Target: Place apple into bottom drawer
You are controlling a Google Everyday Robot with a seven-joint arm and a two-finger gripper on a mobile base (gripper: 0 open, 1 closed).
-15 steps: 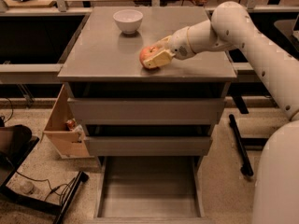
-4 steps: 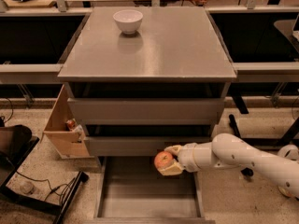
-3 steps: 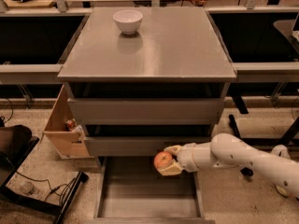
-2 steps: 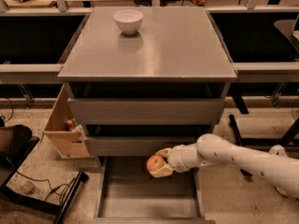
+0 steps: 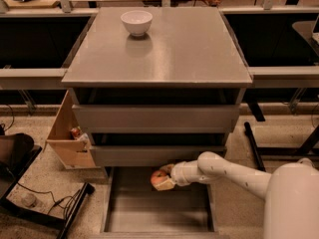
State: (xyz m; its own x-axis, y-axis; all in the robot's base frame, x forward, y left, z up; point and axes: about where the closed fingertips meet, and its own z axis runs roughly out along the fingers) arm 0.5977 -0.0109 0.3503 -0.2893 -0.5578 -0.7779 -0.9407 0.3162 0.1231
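Note:
The apple (image 5: 158, 178), red with yellowish patches, is held in my gripper (image 5: 166, 177) just above the back of the open bottom drawer (image 5: 149, 210). The drawer is pulled out below the two upper drawers; its flat grey floor is bare. My white arm (image 5: 234, 174) reaches in from the right, low in front of the cabinet. The gripper's fingers are closed around the apple.
A white bowl (image 5: 136, 22) stands at the back left of the cabinet top (image 5: 169, 49). A wooden box (image 5: 70, 138) with small items stands on the floor left of the cabinet. Cables and a dark frame (image 5: 45, 208) lie at the lower left.
The arm has carried the apple from the cabinet top down in front of the drawers, then leftward and lower over the back of the open bottom drawer.

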